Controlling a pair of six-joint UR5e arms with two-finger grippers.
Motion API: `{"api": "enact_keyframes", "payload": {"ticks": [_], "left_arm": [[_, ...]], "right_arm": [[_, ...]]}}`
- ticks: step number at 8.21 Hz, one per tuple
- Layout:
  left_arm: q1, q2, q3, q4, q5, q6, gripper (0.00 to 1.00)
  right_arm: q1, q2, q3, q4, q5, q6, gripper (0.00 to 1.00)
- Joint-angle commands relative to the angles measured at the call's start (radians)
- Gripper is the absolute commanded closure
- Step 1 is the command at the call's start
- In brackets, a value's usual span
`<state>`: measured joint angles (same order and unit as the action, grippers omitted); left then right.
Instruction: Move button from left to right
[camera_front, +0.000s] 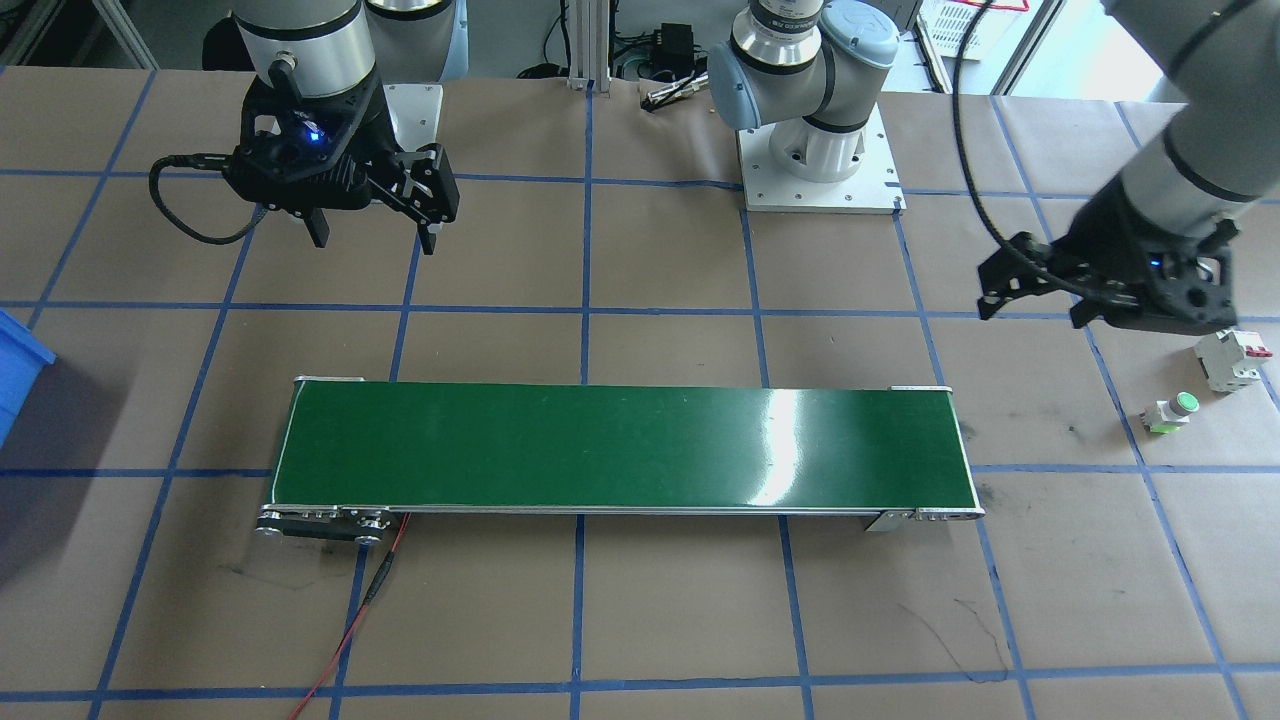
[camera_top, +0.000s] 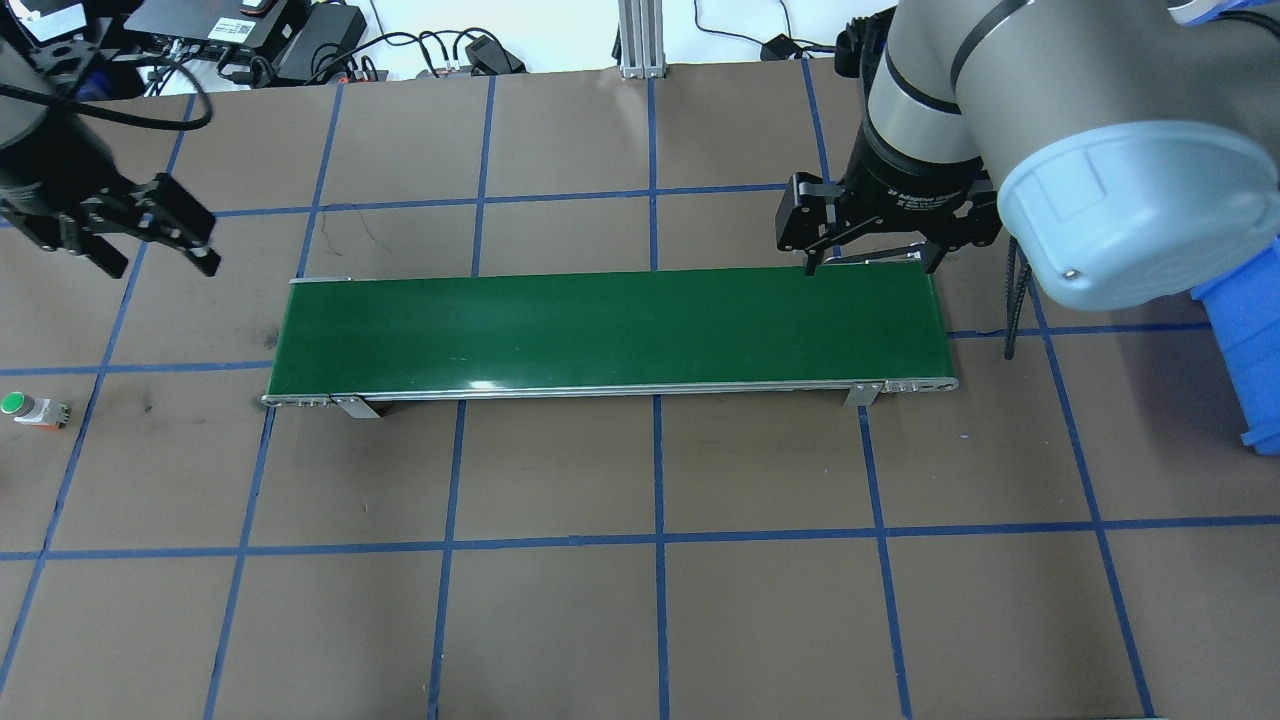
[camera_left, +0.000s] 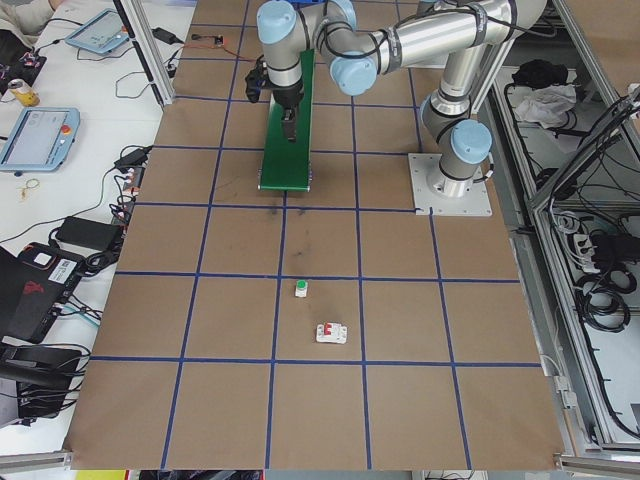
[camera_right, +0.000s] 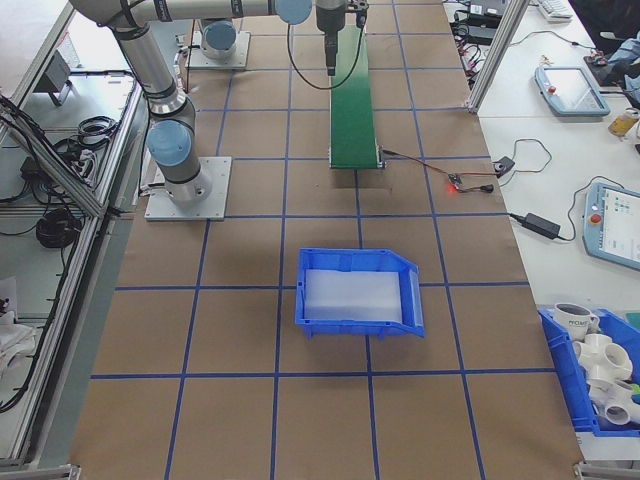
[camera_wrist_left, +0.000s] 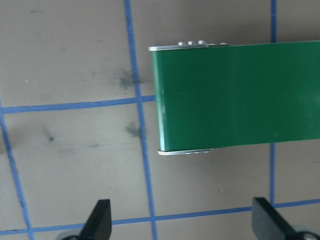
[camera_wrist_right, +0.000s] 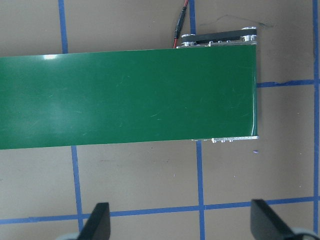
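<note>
Brown paper with blue tape grid covers the surface (camera_front: 640, 620). Green conveyor belt (camera_front: 620, 445) lies across the middle, nothing on it. Blue bin (camera_right: 358, 292) sits well off the belt's right end, on the robot's right side; only its edge shows in the overhead view.

Left gripper (camera_top: 155, 238) hovers beyond the belt's left end, jaws apart, empty; its wrist view shows both fingertips (camera_wrist_left: 100, 220) wide with bare paper and the belt end between them. Right gripper (camera_top: 868, 258) hangs over the belt's right end near the far edge, jaws apart, empty too.

White boxy breaker with red lever (camera_front: 1232, 360) lies on the robot's left side, near the button but apart from it.

Button (camera_front: 1171, 412) stands upright on the paper, well left of the belt, green cap pointing up, not touched by anything. Left gripper is near it but not above it.

Handling guess: small, light, rigid plastic; round body probably rolls or slips if pinched off-centre. Best hold looks like across the cylindrical body just behind the cap, jaws square to its long axis. Nothing of the task done yet; pickup comes first.
</note>
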<state>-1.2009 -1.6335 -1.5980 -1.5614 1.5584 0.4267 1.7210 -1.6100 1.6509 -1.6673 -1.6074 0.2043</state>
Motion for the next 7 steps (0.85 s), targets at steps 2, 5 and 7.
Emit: {"api": "enact_keyframes", "payload": {"ticks": [2,5,7], "left_arm": [[0.304,-0.124,-0.01,0.218,0.073,0.389,0.0],[0.385,-0.251,-0.013,0.41,0.103,0.564,0.0],[0.418,-0.302,-0.013,0.42,0.173,0.569,0.0]], "right_arm": [[-0.001,0.002,0.0,0.0,0.001,0.0,0.0],[0.0,0.002,0.0,0.001,0.001,0.0,0.0],[0.0,0.002,0.0,0.001,0.001,0.0,0.0]]}}
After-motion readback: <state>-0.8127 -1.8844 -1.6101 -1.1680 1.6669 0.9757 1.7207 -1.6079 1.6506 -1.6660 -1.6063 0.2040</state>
